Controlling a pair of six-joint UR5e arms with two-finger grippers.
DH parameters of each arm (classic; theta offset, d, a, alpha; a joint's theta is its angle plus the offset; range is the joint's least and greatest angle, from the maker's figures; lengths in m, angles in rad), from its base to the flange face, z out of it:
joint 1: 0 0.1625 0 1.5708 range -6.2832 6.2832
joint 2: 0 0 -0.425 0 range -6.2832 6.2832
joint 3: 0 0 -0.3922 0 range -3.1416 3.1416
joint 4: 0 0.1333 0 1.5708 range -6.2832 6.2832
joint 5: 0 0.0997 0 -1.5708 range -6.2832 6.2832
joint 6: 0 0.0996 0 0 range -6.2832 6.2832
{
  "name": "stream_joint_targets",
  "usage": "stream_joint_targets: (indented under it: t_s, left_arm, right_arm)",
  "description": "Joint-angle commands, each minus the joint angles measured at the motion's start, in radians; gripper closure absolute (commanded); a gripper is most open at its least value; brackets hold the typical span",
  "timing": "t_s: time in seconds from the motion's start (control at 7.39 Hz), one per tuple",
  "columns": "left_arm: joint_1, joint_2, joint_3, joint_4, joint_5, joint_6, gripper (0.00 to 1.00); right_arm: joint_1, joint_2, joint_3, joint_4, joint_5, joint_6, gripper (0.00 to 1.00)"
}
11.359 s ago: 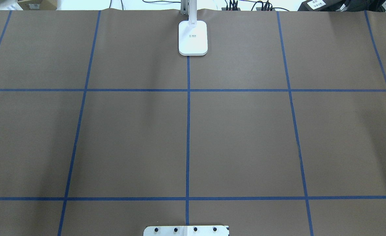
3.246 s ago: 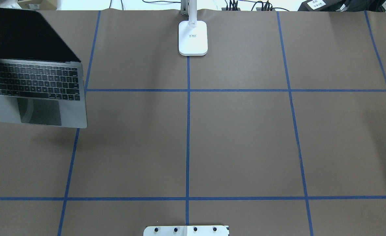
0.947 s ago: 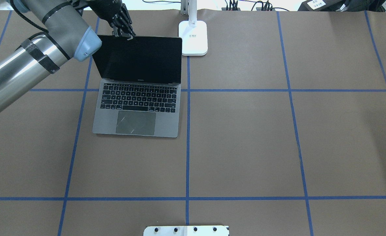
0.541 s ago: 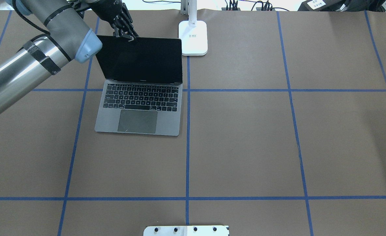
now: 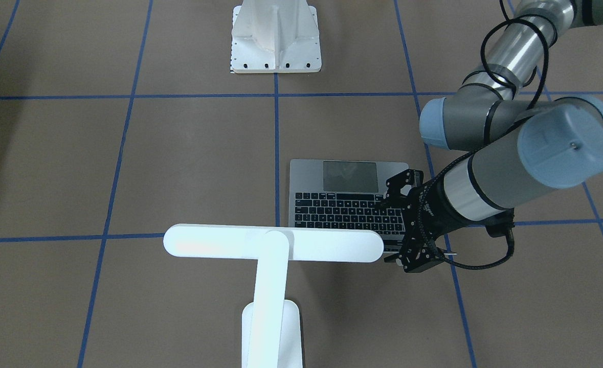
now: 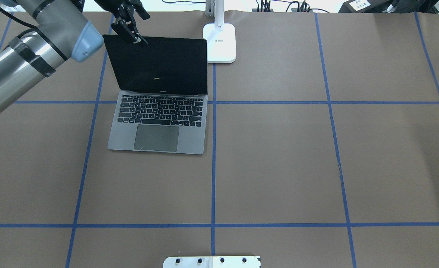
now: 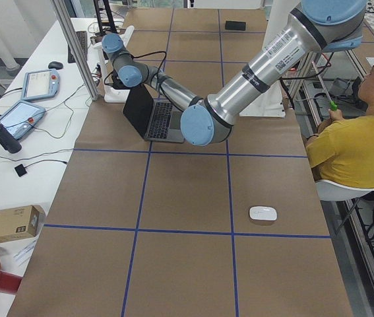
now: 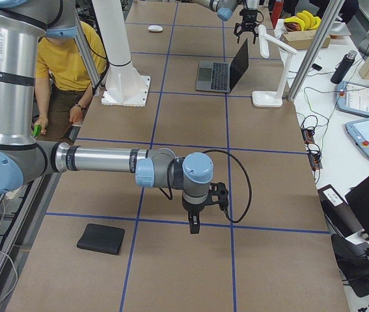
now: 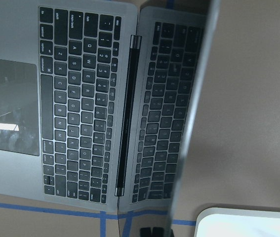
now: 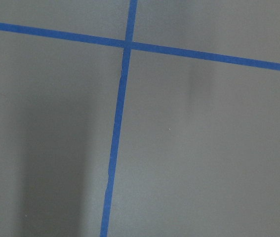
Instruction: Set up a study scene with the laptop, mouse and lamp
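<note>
On the counter (image 6: 279, 167), just left of the centre tape line (image 6: 213, 178), the laptop (image 6: 156, 139) stands open. Its trackpad is toward my base and its dark screen is tilted back. My left end effector (image 5: 393, 224) hangs at the lid's upper corner, the corner away from the lamp (image 5: 273, 244). Its fingers are spread apart, one on each side of the lid's top edge, and grip nothing. Whether either finger touches the lid cannot be told. My left wrist view looks down along the screen, which mirrors the keyboard.

The lamp's base sits on the centre line at the counter's far edge, just beside the lid's other corner. Its bar head lies crosswise above the laptop's far side. The mouse (image 7: 263, 213) lies toward the counter's left end, well apart from the laptop.

My right end effector (image 8: 193, 226) points down over bare counter near a tape crossing. Whether it is open or closed cannot be told. A black pad (image 8: 101, 238) lies nearby.
</note>
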Motion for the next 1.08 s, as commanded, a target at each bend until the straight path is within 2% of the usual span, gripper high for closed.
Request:
stream_joint_targets:
  t_s: [0.0, 0.14, 0.27, 0.41, 0.68, 0.95]
  left_arm:
    - [-0.077, 0.172, -0.240, 0.007, -0.040, 0.251, 0.00]
    - [-0.132, 0.264, -0.322, 0.009, -0.046, 0.423, 0.00]
    - [-0.181, 0.330, -0.347, 0.010, -0.081, 0.640, 0.00]
    - [-0.250, 0.410, -0.347, 0.010, -0.121, 0.852, 0.00]
    - [-0.332, 0.556, -0.335, 0.015, -0.120, 1.272, 0.00]
    - [-0.395, 0.654, -0.307, 0.029, -0.106, 1.566, 0.00]
  right_arm:
    - [0.001, -0.001, -0.005, -0.001, 0.001, -0.002, 0.00]
    - [0.001, -0.004, -0.005, -0.001, 0.001, -0.005, 0.00]
    - [0.002, -0.006, -0.004, -0.001, 0.004, -0.011, 0.00]
    - [0.023, -0.010, -0.005, -0.003, 0.007, -0.015, 0.00]
    - [0.076, -0.026, -0.015, -0.013, 0.004, -0.017, 0.00]
    - [0.158, -0.056, -0.109, -0.007, -0.002, -0.008, 0.00]
